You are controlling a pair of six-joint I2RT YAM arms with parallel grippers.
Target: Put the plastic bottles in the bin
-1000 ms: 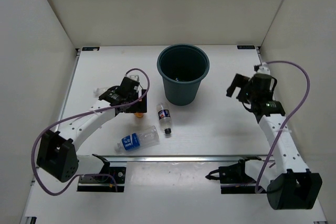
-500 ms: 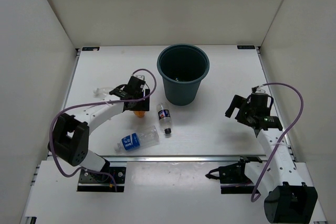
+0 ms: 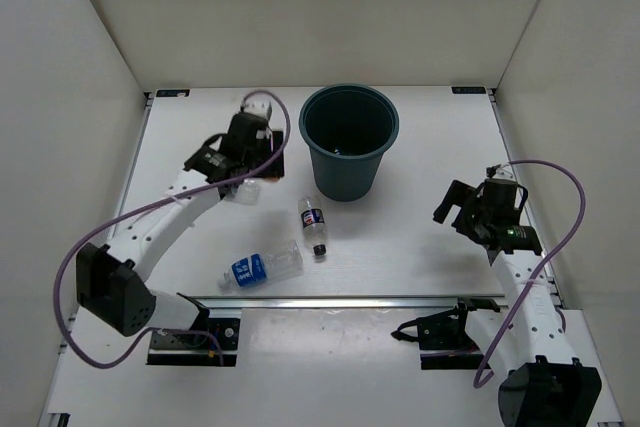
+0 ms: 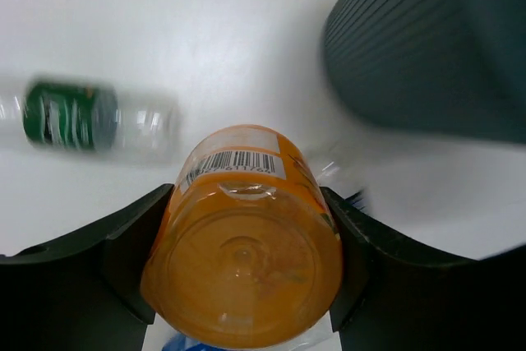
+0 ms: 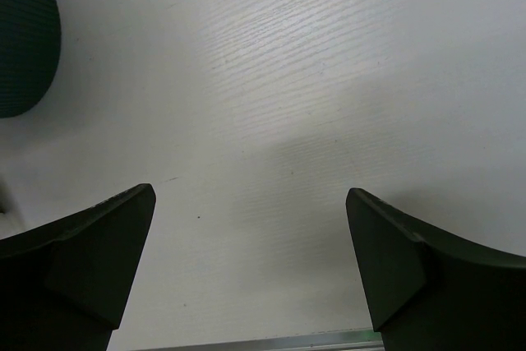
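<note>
You were set up in a lab test cell: white table (image 3: 430, 147) boxed by plain white panels (image 3: 300, 17) left, far and right, aluminium rail (image 3: 340, 300) along the near edge.

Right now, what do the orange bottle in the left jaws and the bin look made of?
Orange bottle: probably glossy translucent plastic, judging by highlights on its moulded base; paper or film barcode label. Bin: apparently matte dark teal-grey plastic, with fine ribbing along its wall.

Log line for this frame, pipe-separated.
left gripper: shut on orange bottle, near bin | right gripper: open, empty | on table: dark-labelled bottle, blue-label bottle, green-label bottle
</note>
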